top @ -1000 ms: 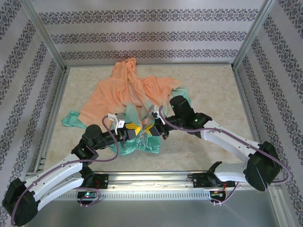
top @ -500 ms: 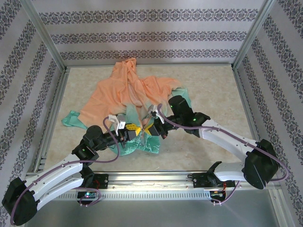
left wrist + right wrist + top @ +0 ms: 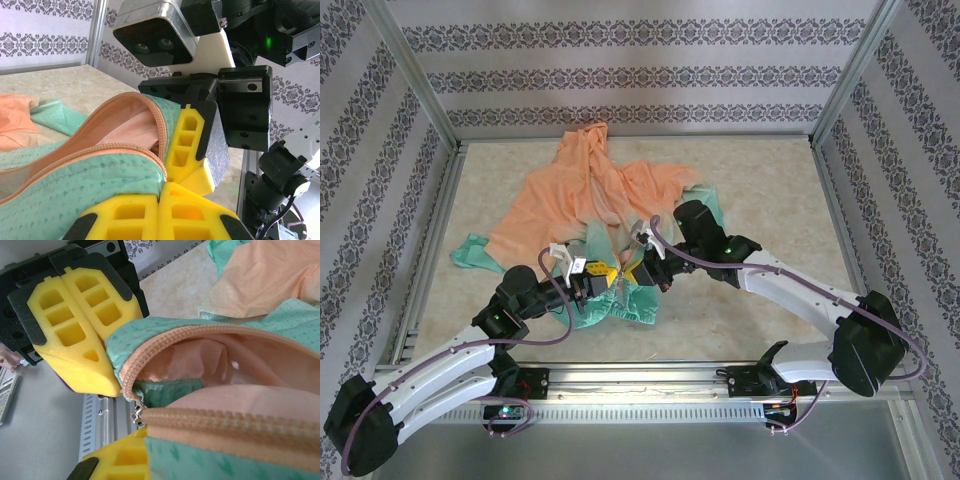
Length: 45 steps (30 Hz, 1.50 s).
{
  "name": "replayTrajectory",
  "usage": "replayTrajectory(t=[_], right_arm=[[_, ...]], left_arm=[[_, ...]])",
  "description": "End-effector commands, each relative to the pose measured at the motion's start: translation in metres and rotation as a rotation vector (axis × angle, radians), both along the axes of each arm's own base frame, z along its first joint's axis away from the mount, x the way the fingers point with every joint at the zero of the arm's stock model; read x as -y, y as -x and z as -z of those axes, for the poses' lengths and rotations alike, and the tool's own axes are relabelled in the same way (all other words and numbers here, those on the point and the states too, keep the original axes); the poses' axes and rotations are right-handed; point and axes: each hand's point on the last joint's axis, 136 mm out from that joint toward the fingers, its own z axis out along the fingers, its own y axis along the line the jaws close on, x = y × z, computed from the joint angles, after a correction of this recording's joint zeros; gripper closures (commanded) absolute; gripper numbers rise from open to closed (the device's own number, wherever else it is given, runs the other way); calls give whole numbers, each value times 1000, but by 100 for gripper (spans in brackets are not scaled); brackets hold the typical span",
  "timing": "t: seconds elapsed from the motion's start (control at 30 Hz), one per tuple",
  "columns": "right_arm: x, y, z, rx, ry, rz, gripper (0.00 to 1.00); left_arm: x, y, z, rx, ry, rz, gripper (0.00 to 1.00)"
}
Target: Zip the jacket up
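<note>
Top external: left hand (image 3: 604, 274) and right hand (image 3: 640, 267) sit tip to tip over the near hem of the jacket (image 3: 582, 190), both clamped tight, no gap between the fingers

Left wrist: left hand (image 3: 161, 189) has its yellow pads pressed together, with the mint hem fabric (image 3: 75, 180) running into the seam between them. So it's pinching the jacket at the bottom end of the zip. Right hand (image 3: 189, 150) is just beyond, fingers against the peach zipper tape (image 3: 159, 131) on the opposite edge

Right wrist: one yellow finger (image 3: 117, 460) of the right hand shows at the bottom with the mint fabric and toothed tape lying over it, closed on that side of the jacket. Small metal slider (image 3: 136, 413) hangs at the low end of the two tapes, between the two hands. Tapes spread apart above it, peach lining showing in the opening

Jacket lies crumpled on the surface (image 3: 770, 190), a bit left of centre. Long axis runs near to far: orange hood (image 3: 590, 140) toward the back wall, mint hem toward the arm bases. One mint cuff (image 3: 470, 252) sticks out left, more mint fabric (image 3: 708, 205) bunched at the right, under the right arm

Metal frame posts (image 3: 415, 80) and patterned walls (image 3: 640, 75) round the surface, well apart from the jacket
</note>
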Motion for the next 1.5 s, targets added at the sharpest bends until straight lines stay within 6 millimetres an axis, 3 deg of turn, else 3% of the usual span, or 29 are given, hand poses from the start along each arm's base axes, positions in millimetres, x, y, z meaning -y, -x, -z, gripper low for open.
replayTrajectory(t=[0.0,1.47], right_arm=[[-4,-8,-12,21,-25,4,100],[-4,4,-19,55,-81,-45,100]], left_arm=[[1,7,-9,52,17,16,100],[-3,2,10,5,-8,-23,100]])
